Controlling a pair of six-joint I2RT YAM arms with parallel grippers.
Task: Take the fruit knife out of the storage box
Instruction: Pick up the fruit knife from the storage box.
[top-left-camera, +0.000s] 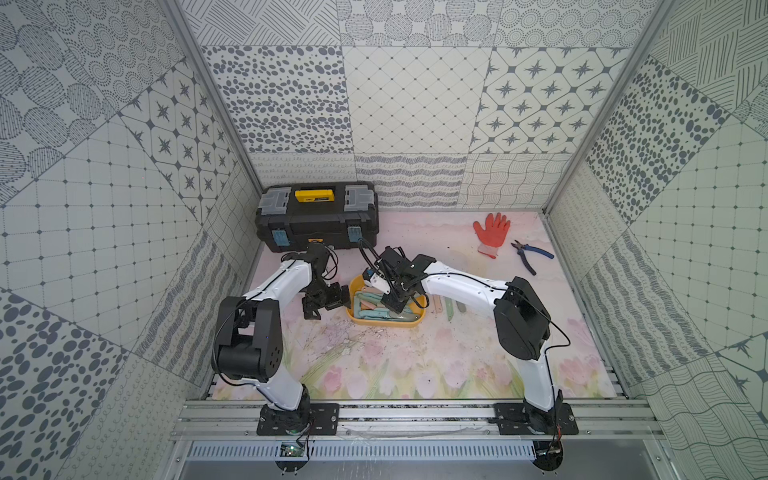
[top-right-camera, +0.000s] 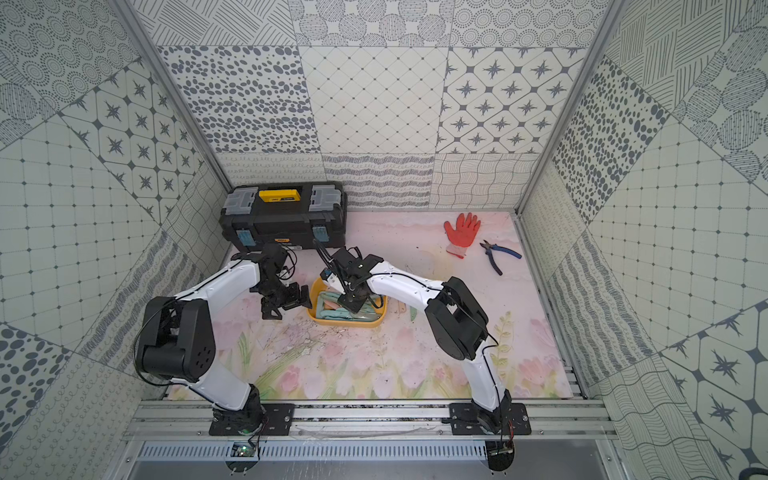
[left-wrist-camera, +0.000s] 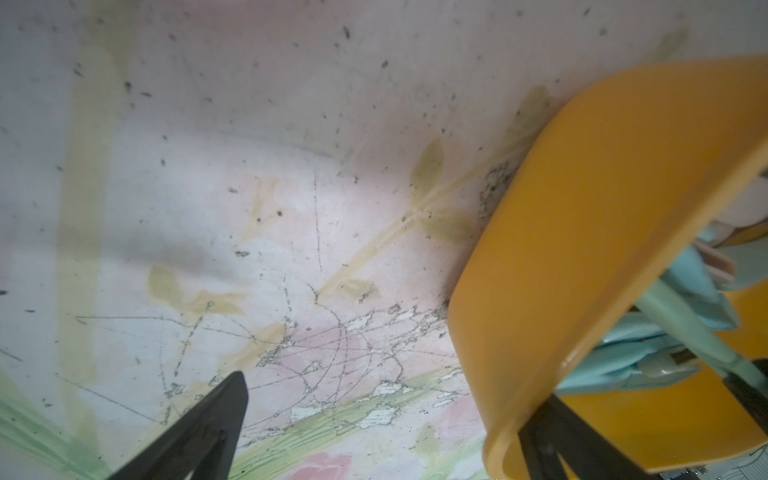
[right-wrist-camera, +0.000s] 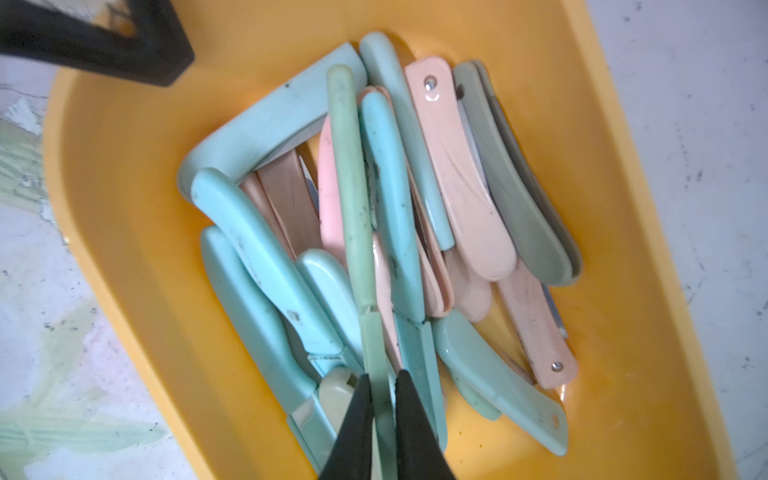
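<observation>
On the bench (top-left-camera: 415, 357), left end effector (top-left-camera: 327, 305) is gaping while right end effector (right-wrist-camera: 380, 386) is clenching a green fruit knife (right-wrist-camera: 351, 187) off-centre, risking it pivoting loose.

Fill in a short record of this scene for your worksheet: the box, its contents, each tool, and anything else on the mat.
Storage box: yellow open tub on the floral mat.
Contents: heap of pastel fruit knives, blue, pink and green.
Right tool: shut on a pale green knife lying on top of the heap.
Left tool: open, astride the tub's end wall.
Elsewhere: black toolbox at the back, orange glove, blue-handled pliers.
</observation>
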